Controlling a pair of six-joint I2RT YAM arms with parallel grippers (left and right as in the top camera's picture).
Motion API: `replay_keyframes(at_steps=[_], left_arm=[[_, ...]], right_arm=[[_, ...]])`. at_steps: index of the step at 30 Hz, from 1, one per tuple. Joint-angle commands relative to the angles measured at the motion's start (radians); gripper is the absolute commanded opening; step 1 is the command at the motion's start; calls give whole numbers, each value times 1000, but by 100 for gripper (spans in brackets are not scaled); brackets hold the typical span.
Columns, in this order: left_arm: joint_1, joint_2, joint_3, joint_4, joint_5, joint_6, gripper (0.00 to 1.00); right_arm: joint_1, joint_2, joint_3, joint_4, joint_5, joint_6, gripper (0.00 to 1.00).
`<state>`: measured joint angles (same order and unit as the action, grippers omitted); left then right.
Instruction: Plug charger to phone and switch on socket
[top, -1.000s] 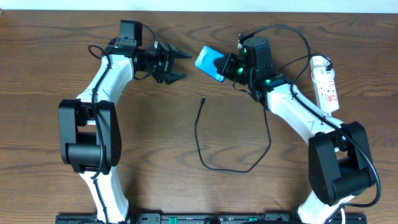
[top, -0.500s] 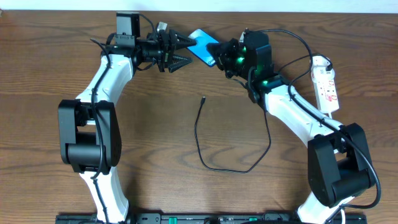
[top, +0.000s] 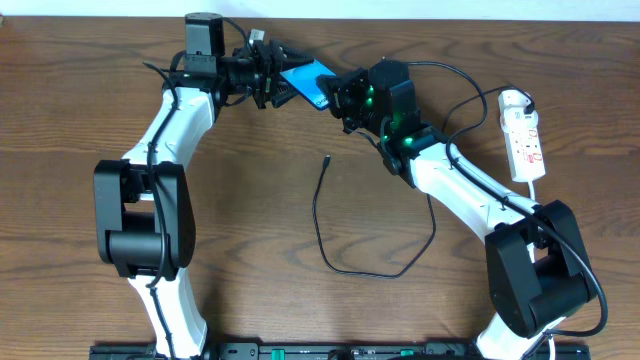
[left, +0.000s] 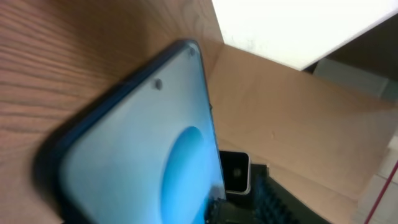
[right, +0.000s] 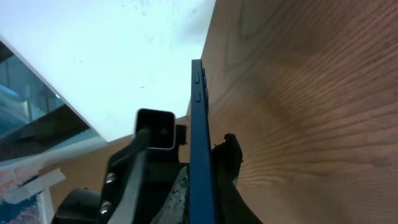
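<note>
**Surface:** one brown wood-grain table (top: 250, 200), seen from above. A pale wall (top: 400, 8) runs along its far edge, and the right wrist view shows it white (right: 112, 56).

**Arms:** two, white with black joints, the left arm (top: 165, 130) and the right arm (top: 470, 185). Both reach to the far middle of the table.

**Phone:** one, blue-screened (top: 306, 82), lifted off the table and tilted between the two grippers. The left wrist view is filled by its pale face (left: 143, 143). The right wrist view shows its thin edge (right: 199, 137).

**Right gripper** (top: 338, 97): clamped on the phone's near-right end.

**Left gripper** (top: 272, 78): at the phone's far-left end. Whether its jaws press the phone cannot be told.

**Charger cable:** one, thin and black (top: 330, 255), lying in a loose loop at mid-table. Its plug tip (top: 327, 158) is free and apart from the phone.

**Power strip:** one, white (top: 524, 135), flat on the table at the right edge, well apart from the phone.
</note>
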<state>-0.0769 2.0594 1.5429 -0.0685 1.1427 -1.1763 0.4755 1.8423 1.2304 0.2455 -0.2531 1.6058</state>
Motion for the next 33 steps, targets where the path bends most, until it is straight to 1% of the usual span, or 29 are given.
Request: replay_keyframes(at_steps=[1, 2, 5, 11, 15, 18, 21, 30, 33], left_arm=[[1, -26, 17, 10, -77, -79, 49], [0, -26, 17, 11, -90, -103, 47], [-1, -26, 17, 11, -105, -155, 45], [-5, -26, 17, 11, -91, -182, 44], [-10, -26, 17, 22, -50, -183, 33], [-11, -26, 17, 51, -14, -183, 29], [-11, -26, 17, 86, 16, -183, 29], [-14, -26, 17, 86, 40, -179, 29], [-14, -26, 17, 86, 44, -179, 27]], right_arm=[[2, -40, 18, 5, 38, 21, 1], [2, -40, 18, 5, 43, 21, 2], [2, -40, 18, 5, 61, 21, 2], [1, -40, 18, 6, 80, 21, 1], [4, -40, 18, 6, 84, 67, 2], [13, -40, 18, 11, 94, 88, 2], [22, -40, 18, 19, 94, 113, 2], [42, -40, 18, 66, 88, 152, 2], [45, -40, 18, 69, 85, 152, 1]])
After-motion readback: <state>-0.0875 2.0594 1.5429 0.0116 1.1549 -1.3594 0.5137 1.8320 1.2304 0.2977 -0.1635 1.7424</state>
